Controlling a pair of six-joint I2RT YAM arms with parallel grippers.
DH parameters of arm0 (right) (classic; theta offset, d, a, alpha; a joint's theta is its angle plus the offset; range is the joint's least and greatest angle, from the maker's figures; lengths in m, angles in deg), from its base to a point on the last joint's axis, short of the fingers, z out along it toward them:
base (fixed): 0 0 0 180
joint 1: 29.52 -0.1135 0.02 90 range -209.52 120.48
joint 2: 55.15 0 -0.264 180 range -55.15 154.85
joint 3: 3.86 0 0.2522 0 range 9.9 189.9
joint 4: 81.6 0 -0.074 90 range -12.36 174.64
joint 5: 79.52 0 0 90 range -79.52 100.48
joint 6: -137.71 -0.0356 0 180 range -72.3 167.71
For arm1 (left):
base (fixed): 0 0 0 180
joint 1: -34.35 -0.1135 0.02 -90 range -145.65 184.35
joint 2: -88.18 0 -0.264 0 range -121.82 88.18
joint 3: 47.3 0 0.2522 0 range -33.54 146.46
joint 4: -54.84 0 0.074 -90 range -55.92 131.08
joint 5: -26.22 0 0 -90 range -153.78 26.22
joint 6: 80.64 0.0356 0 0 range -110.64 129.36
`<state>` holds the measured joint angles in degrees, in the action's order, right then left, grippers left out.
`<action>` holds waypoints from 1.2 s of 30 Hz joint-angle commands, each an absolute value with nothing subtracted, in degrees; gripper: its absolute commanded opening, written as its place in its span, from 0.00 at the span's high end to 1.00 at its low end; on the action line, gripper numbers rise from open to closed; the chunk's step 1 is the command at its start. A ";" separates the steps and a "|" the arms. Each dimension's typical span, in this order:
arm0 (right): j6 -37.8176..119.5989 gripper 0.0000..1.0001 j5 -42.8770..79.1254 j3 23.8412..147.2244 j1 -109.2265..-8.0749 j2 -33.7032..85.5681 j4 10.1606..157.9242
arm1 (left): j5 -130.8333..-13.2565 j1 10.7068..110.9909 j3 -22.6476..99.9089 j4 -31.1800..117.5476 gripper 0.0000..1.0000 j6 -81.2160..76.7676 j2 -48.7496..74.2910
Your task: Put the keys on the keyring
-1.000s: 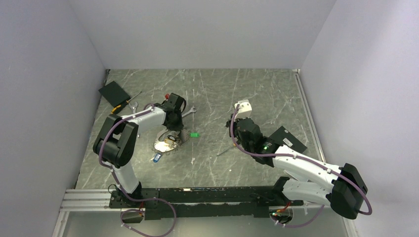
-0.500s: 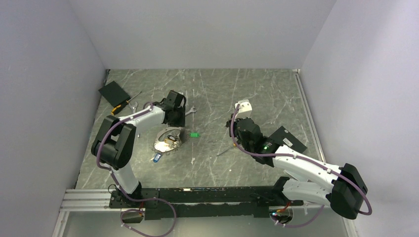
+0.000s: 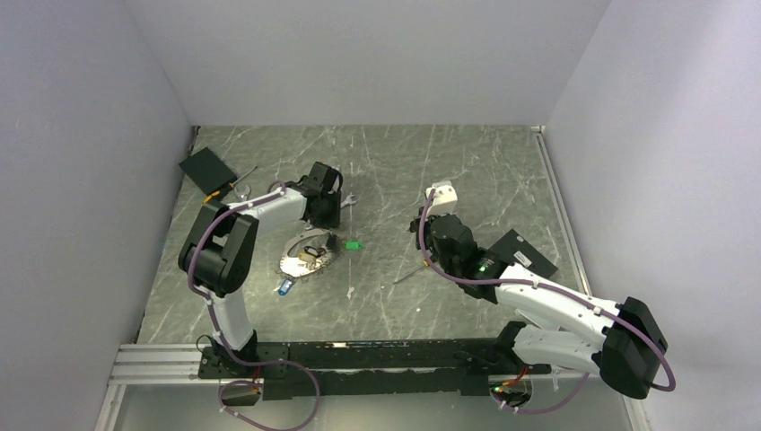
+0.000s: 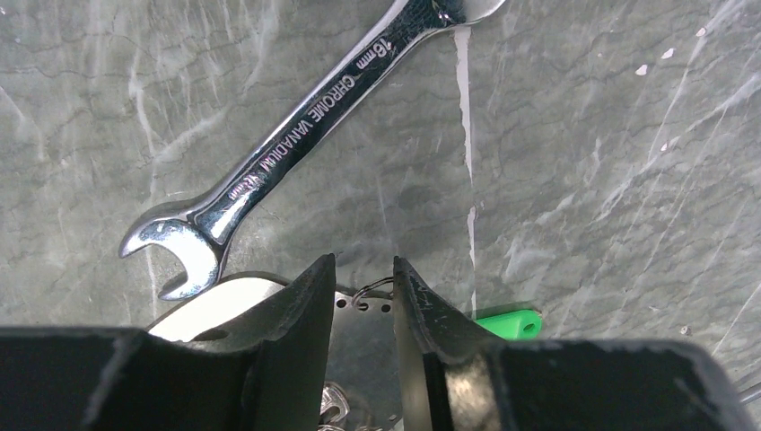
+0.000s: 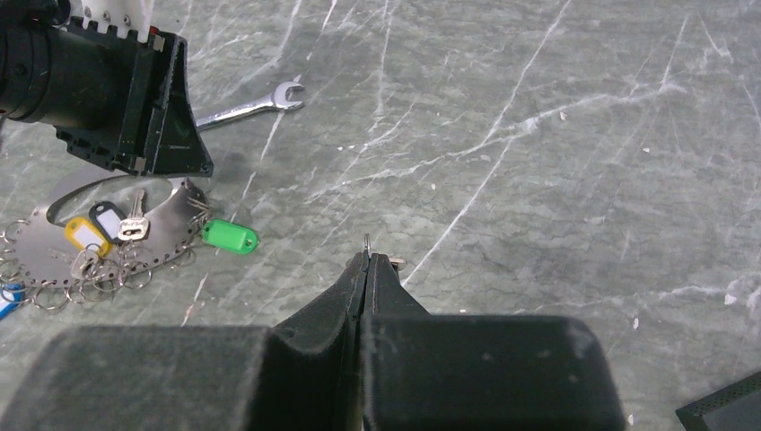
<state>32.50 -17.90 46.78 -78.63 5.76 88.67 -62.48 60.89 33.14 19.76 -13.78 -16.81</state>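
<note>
Since the earlier frame, the left arm has drawn its wrist off the keyring (image 3: 310, 256) toward the upper part of the top view. The left gripper (image 4: 363, 274) now hangs over the keyring's far edge, near the wrench (image 4: 296, 135). The right arm shows no change.

Jaw state
- Left gripper: jaws partly apart, nothing clamped. A small wire loop on the keyring shows in the gap below them.
- Right gripper (image 5: 366, 260): jaws pressed together at lower centre of its wrist view. A thin metal tip pokes out beyond them; what it is cannot be told.

Location
- The keyring lies flat on the table (image 3: 467, 180), left of centre in the top view.
- Several keys (image 5: 108, 223) rest on it; whether they are threaded cannot be told.
- The green key (image 5: 229, 236) lies loose just beside its right edge.
- The blue key (image 3: 285, 287) lies just below it.

Handling (judgement)
- Keyring: thin, stiff and light, likely to slide on the smooth table. Take hold at the bare hoop rim, clear of the small loops.
- Keys: small and light. Grip the plastic head and leave the hole free
</note>
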 commanded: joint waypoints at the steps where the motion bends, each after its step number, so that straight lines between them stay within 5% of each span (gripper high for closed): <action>1: 31.80 1.00 -17.54 47.36 -78.23 5.82 91.23 | -63.26 60.72 35.41 19.51 0.66 -12.35 -17.74; 13: 31.64 1.00 -17.38 47.26 -78.04 6.24 91.32 | -65.32 60.71 34.84 17.34 0.72 -14.54 -16.00; 27: 31.53 1.00 -17.07 47.31 -77.95 6.20 91.21 | -65.93 60.72 34.39 15.53 0.62 -14.81 -13.17; 36: 31.45 1.00 -16.94 47.28 -77.96 6.20 91.08 | -65.03 60.71 34.20 15.43 0.67 -14.77 -14.10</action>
